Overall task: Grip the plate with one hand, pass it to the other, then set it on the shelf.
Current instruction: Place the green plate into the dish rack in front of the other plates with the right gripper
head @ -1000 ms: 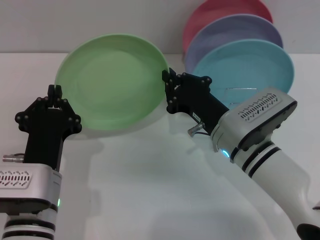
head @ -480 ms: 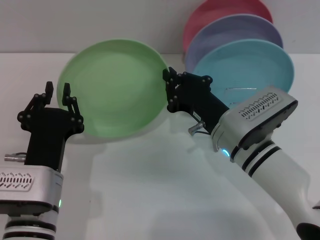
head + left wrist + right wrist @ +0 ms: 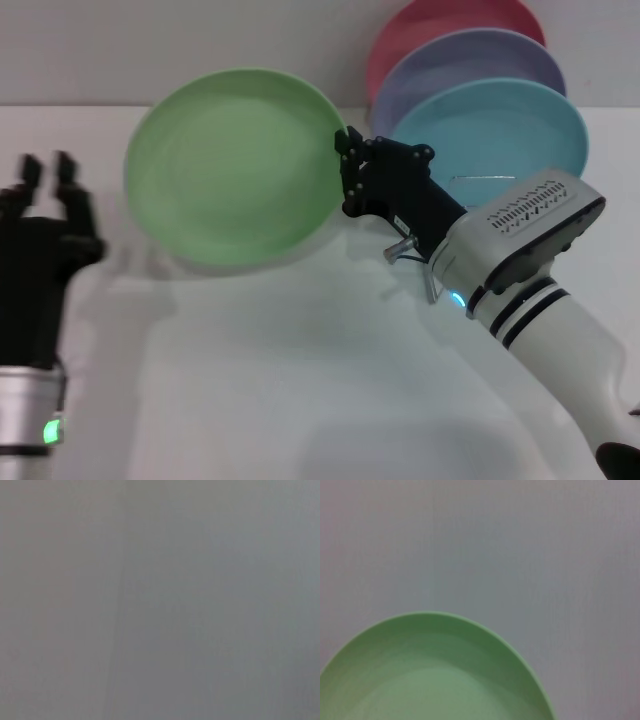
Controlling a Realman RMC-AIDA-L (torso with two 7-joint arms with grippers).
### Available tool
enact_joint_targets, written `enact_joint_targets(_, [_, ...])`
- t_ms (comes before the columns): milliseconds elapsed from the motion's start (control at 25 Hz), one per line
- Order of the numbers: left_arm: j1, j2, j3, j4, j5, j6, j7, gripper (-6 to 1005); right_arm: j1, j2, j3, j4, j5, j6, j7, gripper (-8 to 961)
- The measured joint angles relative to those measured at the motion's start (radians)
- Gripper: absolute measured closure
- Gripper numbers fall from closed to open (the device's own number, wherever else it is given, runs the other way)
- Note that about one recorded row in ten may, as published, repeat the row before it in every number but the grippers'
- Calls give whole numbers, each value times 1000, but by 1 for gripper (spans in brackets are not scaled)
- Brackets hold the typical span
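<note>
While right claw [image 3: 346,170] clamps green plate [image 3: 235,160] rim aloft, left claw [image 3: 45,178] spread, apart

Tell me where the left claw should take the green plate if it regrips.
Probably the rim on the robot's left side, opposite the right claw, which clamps the rim on the right. The green plate is held up, tilted, face toward the camera, that edge free. The left claw is open beside it: come in sideways, fingers straddling the thin rim.

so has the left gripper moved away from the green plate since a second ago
Yes. The left gripper has pulled off to the robot's left, clear of the green plate, which the right gripper holds alone, jaws on its rim.
</note>
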Motion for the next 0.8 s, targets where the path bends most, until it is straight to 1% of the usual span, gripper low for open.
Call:
enact_joint_targets(80, [4,2,-13,-75,32,77,-161,744,-5,0,0,-3,-2,-20,0,937])
enact_joint_targets(200, [-14,-3,-55,-250,49,173,-459,744,-22,0,-9,-2,-9,-77,0,937])
enact_joint_targets(280, [-46,-9,-88,-384,49,200,-672,743,-44,-1,-13,0,-29,-125,0,937])
enact_joint_targets(320, [-60,-9,-95,-430,48,202,-744,743,-64,-2,-13,2,-51,-169,2,937])
enact_joint_targets(360, [-72,-9,-101,-470,46,203,-804,743,-64,-2,-13,2,-51,-169,2,936])
enact_joint_targets(400, [-72,-9,-101,-470,46,203,-804,743,-111,-3,-13,3,-100,-267,4,936])
enact_joint_targets(440, [-94,-9,-108,-534,45,205,-884,743,-140,-4,-13,3,-123,-322,3,936])
enact_joint_targets(480, [-101,-9,-114,-553,46,206,-885,743,-186,-5,-14,3,-151,-401,3,936])
enact_joint_targets(520, [-101,-9,-114,-553,46,206,-885,743,-186,-5,-14,3,-151,-401,3,936])
enact_joint_targets(640, [-109,-8,-120,-574,47,202,-880,743,-254,-7,-14,-3,-166,-505,3,937])
enact_joint_targets(680, [-118,-6,-121,-589,47,196,-884,743,-295,-8,-11,-15,-166,-556,3,937])
enact_joint_targets(720, [-121,-6,-121,-593,46,194,-886,728,-295,-8,-11,-15,-166,-556,3,937])
enact_joint_targets(800, [-127,-6,-122,-596,46,186,-886,699,-339,-10,-5,-55,-164,-614,3,937])
